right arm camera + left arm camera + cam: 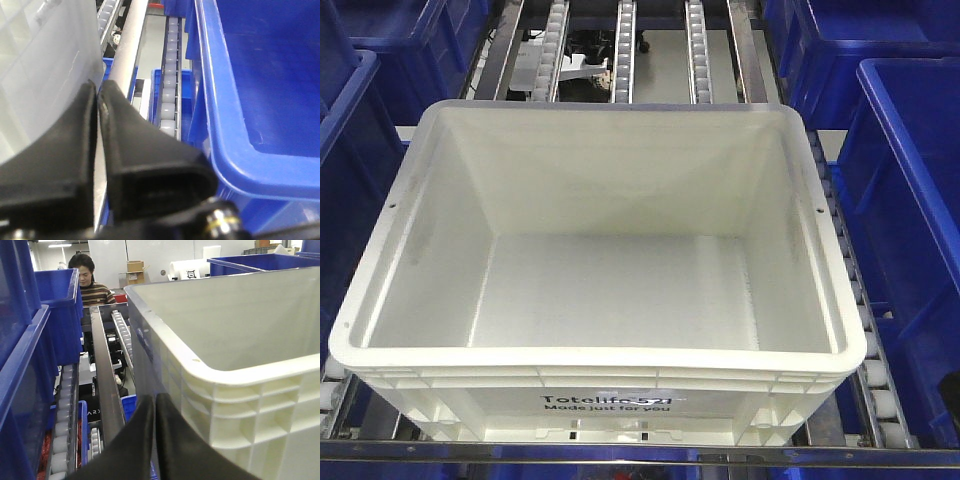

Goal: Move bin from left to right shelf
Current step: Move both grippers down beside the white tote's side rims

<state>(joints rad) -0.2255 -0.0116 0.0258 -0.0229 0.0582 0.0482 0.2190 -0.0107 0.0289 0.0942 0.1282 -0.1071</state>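
Black fingers of the left gripper [154, 398] fill the bottom of the left wrist view. Its 2 jaws are pressed together with only a hairline seam between them, and they pinch nothing. They sit just beside the bin [235, 405], outside its ribbed corner. The lane they occupy is narrow, running between that white wall and a steel rail [107, 385]. Left of the rail runs a line of white rollers [62, 420], and stacked dark blue bins [30, 365] close off that side. Far down the lane a person [86, 277] in a striped top stands behind the shelving.

In its own wrist view the right gripper [98, 88] also holds nothing, its 2 jaws almost touching. The bin's white wall is close on its left. On its right, past a steel tube [131, 45] and 1 roller track [170, 85], the thick rim of 1 of the dark blue bins rises near it.

From the front, the bin sits upright on the roller rails [625, 50] in the middle lane. Its bare floor shows and its printed face is toward the camera. The near edge lies at the front bar [620, 452]. The rolled rim nearly spans the lane, with only slim gaps to the blue walls on both sides. The rails continue beyond its far rim.
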